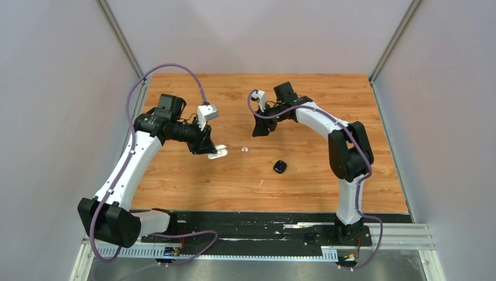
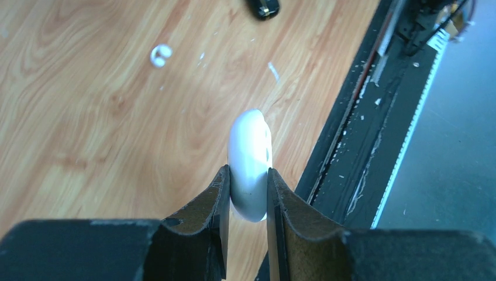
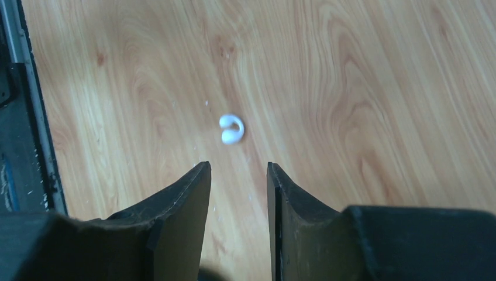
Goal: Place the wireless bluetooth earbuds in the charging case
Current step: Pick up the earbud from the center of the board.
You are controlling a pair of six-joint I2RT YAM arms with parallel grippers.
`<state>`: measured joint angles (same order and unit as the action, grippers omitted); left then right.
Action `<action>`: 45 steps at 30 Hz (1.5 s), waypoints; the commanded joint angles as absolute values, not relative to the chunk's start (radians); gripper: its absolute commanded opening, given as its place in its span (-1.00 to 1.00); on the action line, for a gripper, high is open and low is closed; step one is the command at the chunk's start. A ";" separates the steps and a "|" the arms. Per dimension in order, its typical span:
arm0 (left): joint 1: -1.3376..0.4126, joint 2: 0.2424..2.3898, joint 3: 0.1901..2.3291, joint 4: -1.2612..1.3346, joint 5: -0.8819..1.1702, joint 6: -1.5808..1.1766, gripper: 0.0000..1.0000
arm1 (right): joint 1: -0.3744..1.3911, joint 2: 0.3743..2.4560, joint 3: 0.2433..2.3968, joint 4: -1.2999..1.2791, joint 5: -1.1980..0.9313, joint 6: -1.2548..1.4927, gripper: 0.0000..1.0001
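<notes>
A white pebble-shaped charging case (image 2: 250, 153) is clamped edge-on between my left gripper's (image 2: 247, 171) two fingers and held well above the wooden table; it also shows in the top view (image 1: 220, 154). A tiny white curled earbud (image 1: 244, 149) lies on the table just right of it, and it shows in the left wrist view (image 2: 160, 54) and the right wrist view (image 3: 231, 129). My right gripper (image 3: 238, 170) is open and empty, hovering above the table a little short of that earbud; in the top view it (image 1: 258, 132) sits beyond the earbud. No black earbud shows.
A small black pebble-shaped case (image 1: 281, 167) lies right of centre, cut off at the top edge of the left wrist view (image 2: 262, 7). A white sliver of debris (image 2: 273, 70) lies on the wood. The black base rail (image 1: 263, 225) runs along the near edge.
</notes>
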<state>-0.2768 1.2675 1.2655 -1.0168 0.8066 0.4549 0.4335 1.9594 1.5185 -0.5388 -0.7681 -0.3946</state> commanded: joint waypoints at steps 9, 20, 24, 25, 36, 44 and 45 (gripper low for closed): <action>-0.095 1.158 1.210 -0.950 0.803 0.336 -1.00 | 0.532 2.138 1.720 -0.577 -0.733 -0.509 -0.13; -0.065 1.149 1.187 -0.892 0.841 0.260 -1.00 | 0.558 2.153 1.669 -0.581 -0.642 -0.531 -0.11; -0.062 1.150 1.179 -0.881 0.844 0.249 -1.00 | 0.569 2.172 1.667 -0.582 -0.621 -0.544 -0.11; -0.062 1.150 1.180 -0.882 0.844 0.249 -1.00 | 0.570 2.176 1.669 -0.582 -0.621 -0.542 -0.11; -0.052 1.140 1.177 -0.899 0.838 0.255 -1.00 | 0.601 2.209 1.683 -0.584 -0.612 -0.557 -0.11; -0.041 1.137 1.176 -0.896 0.849 0.240 -1.00 | 0.606 2.217 1.668 -0.586 -0.602 -0.561 -0.15; -0.041 1.139 1.175 -0.896 0.849 0.238 -1.00 | 0.606 2.218 1.667 -0.585 -0.600 -0.561 -0.16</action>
